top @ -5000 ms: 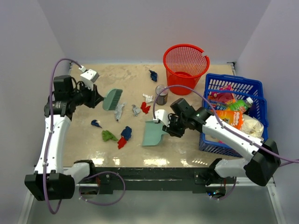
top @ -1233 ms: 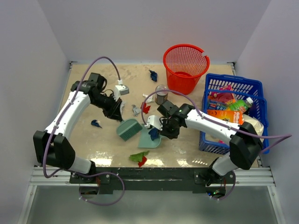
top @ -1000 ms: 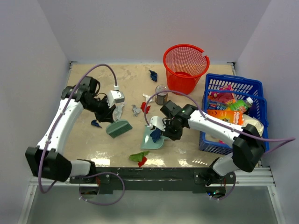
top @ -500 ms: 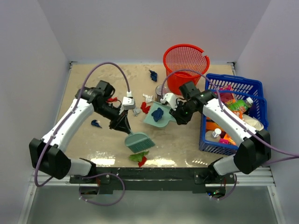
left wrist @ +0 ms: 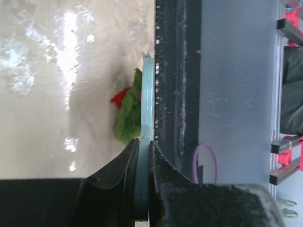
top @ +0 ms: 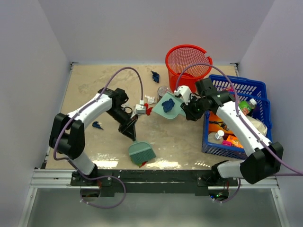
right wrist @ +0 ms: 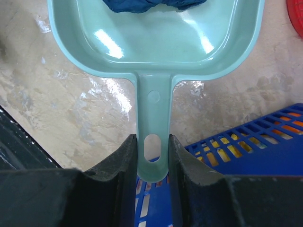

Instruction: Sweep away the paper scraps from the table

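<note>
My left gripper (top: 130, 131) (left wrist: 143, 146) is shut on the handle of a teal brush (top: 141, 152) (left wrist: 147, 109), whose head rests near the table's (top: 90, 90) front edge. A green scrap (left wrist: 128, 118) and a red scrap (left wrist: 122, 97) lie right against the brush. My right gripper (top: 190, 110) (right wrist: 152, 142) is shut on the handle of a teal dustpan (top: 173, 109) (right wrist: 156, 47), held above the table beside the red basket (top: 188, 66). One dark blue scrap (top: 166, 104) (right wrist: 151, 4) lies in the pan. More paper scraps lie on the table: dark blue (top: 155, 75), blue (top: 97, 125), white and red (top: 150, 99).
A blue crate (top: 258, 90) (right wrist: 246, 137) of packaged goods stands at the right, just under my right wrist. A tin can (top: 162, 89) stands partly behind the dustpan. The black front rail (left wrist: 177, 94) runs just past the brush. Pale walls enclose the table.
The right arm has lifted the dustpan with the dark blue scrap up and right, closer to the red basket. The left arm has drawn the brush to the front edge, onto the green and red scraps.
</note>
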You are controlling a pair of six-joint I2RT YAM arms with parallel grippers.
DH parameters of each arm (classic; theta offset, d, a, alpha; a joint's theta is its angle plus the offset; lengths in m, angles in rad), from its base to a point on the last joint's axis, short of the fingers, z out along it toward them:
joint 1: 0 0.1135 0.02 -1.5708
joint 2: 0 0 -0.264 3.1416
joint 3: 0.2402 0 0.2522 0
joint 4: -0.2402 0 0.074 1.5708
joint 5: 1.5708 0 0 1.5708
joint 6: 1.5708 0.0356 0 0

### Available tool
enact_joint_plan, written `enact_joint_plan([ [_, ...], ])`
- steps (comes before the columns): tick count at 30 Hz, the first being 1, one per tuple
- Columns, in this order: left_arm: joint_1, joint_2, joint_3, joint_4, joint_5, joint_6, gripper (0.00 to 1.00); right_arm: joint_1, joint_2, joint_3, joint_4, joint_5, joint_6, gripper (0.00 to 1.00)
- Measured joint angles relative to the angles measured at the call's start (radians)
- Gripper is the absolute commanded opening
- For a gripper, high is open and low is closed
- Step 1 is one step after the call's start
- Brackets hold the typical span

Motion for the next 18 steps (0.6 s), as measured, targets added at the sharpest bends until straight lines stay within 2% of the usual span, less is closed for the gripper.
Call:
enact_joint_plan([
  [3, 0.037, 0.006, 0.000, 0.051, -0.046, -0.010, 0.00, -0.002, -0.024, -0.015, 0.000, 0.001, -0.013, 0.00],
  [12, 0.332, 0.032, 0.103, 0.033, -0.131, 0.004, 0.00, 0.006, -0.078, -0.104, 0.000, 0.006, -0.111, 0.00],
  [15, 0.353, -0.002, 0.111, 0.027, -0.127, 0.002, 0.00, 0.045, -0.078, -0.146, 0.003, 0.025, -0.150, 0.00],
  [18, 0.355, -0.053, 0.114, 0.008, -0.097, -0.021, 0.00, 0.149, -0.078, -0.205, 0.011, 0.070, -0.172, 0.00],
])
